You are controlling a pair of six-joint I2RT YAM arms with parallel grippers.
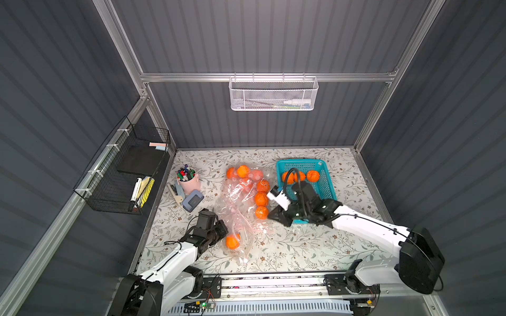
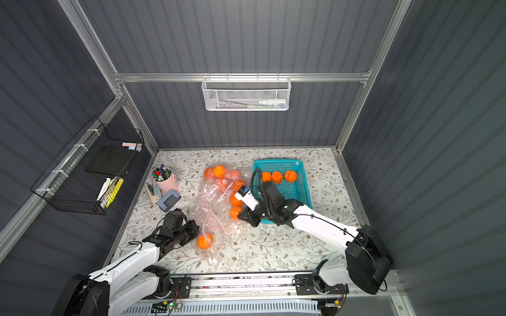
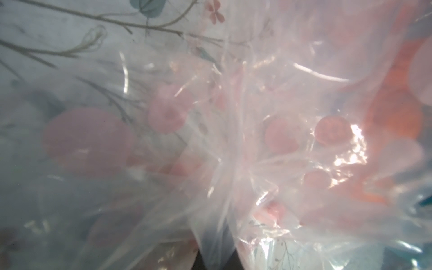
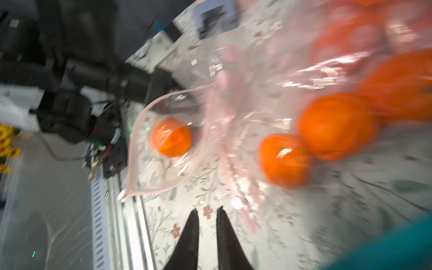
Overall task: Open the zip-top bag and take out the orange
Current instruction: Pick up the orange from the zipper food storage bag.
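Left tool (image 1: 222, 235) tips out of sight behind bag (image 3: 222, 163) film; right wrist view's oranges (image 4: 336, 126) motion-blurred.

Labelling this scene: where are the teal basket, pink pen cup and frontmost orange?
teal basket (image 1: 301, 165): in a top view, its far wall.
pink pen cup (image 1: 189, 186): in a top view, its side.
frontmost orange (image 1: 232, 242): in a top view, its middle.

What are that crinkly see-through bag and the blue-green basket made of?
The bag: thin glossy plastic film; it wrinkles, glints, and the oranges show through. The basket: stiff teal plastic, probably moulded; its walls are a regular open lattice.
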